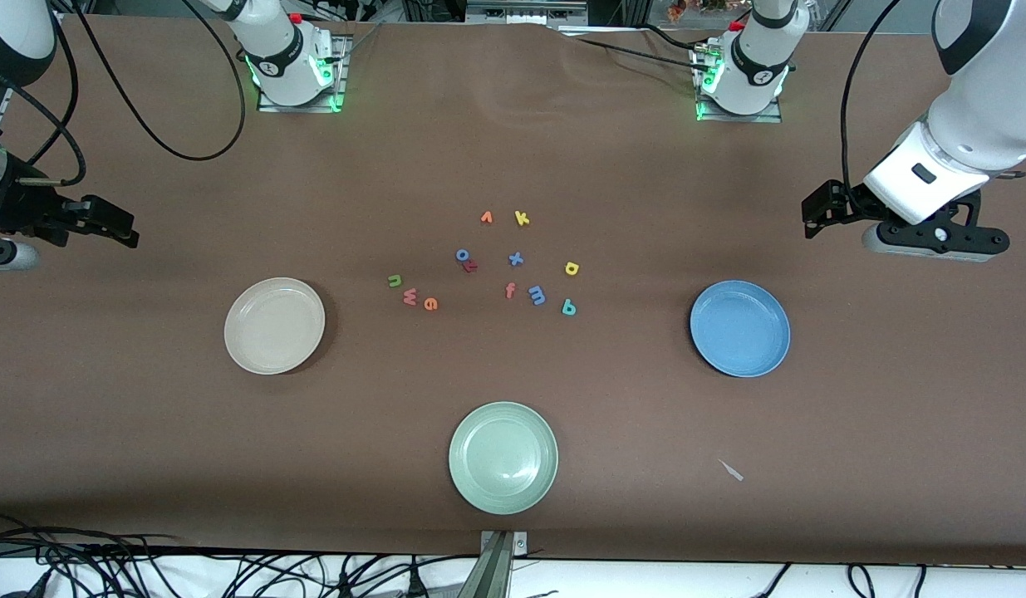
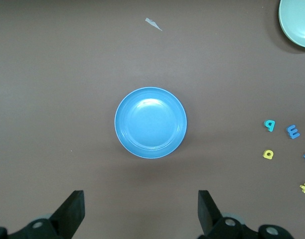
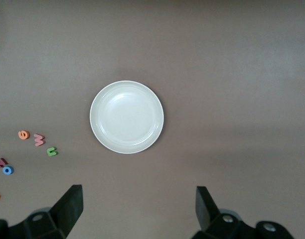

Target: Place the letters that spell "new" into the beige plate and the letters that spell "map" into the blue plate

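Both claws hang wide open and empty: left claw (image 1: 816, 218) at frame right, right claw (image 1: 118, 226) at frame left. Beige plate (image 1: 274, 325) sits left of center, blue plate (image 1: 739, 327) right. These letters lie on the worktop (image 1: 513, 149) mid-frame: n (image 1: 394, 281), w (image 1: 409, 296), e (image 1: 430, 303), m (image 1: 537, 294), a (image 1: 571, 268), p (image 1: 569, 308).

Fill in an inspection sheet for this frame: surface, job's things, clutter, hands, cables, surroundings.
Surface: brown cloth-covered table, a slight wrinkle near the bases.
Job's things: green n, pinkish-red w, orange e lie together, toward the empty beige plate. Blue m, teal p, yellow a lie toward the empty blue plate.
Clutter: pale green plate nearest the front camera; yellow k, blue x, orange-red f, small orange v, blue o; a paper scrap.
Hands: left hand open above the blue plate; right hand open above the beige plate; both hold nothing.
Cables: black loops on the table's right-arm end.
Surroundings: cable tangle below the table's near edge.
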You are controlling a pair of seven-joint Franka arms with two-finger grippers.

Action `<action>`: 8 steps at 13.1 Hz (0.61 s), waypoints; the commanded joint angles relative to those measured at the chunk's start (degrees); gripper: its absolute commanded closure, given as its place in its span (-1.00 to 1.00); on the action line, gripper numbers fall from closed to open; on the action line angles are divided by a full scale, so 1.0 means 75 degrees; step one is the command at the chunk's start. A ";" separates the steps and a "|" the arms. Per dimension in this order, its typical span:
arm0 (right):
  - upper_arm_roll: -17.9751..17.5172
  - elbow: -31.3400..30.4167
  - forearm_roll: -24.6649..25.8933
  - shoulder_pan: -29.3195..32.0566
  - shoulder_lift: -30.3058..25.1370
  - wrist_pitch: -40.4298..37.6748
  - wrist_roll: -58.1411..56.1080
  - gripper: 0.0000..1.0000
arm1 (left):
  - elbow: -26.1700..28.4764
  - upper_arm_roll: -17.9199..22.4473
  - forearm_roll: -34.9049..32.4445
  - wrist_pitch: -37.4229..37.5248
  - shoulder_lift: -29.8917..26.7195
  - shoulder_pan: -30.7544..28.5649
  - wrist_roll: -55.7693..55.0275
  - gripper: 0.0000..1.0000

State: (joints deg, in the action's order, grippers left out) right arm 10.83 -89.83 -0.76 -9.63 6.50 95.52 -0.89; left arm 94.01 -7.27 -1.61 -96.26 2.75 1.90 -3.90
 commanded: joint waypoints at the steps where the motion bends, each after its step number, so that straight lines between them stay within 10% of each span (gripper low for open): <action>1: -0.0038 0.0247 0.0007 0.0066 0.0107 -0.0068 0.0048 -1.00 | -0.0230 0.0009 0.0191 0.0132 0.0090 0.0004 0.0075 -1.00; 8: -0.0050 0.0258 -0.0016 0.0042 0.0106 -0.0115 0.0549 -1.00 | -0.0230 -0.0003 0.0191 0.0132 0.0090 0.0004 0.0075 -1.00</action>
State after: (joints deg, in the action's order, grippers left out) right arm 10.82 -89.50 -0.76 -9.63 6.67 95.48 0.28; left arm 94.01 -7.36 -1.61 -96.26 2.75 1.90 -3.90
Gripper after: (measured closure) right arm 0.000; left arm 0.000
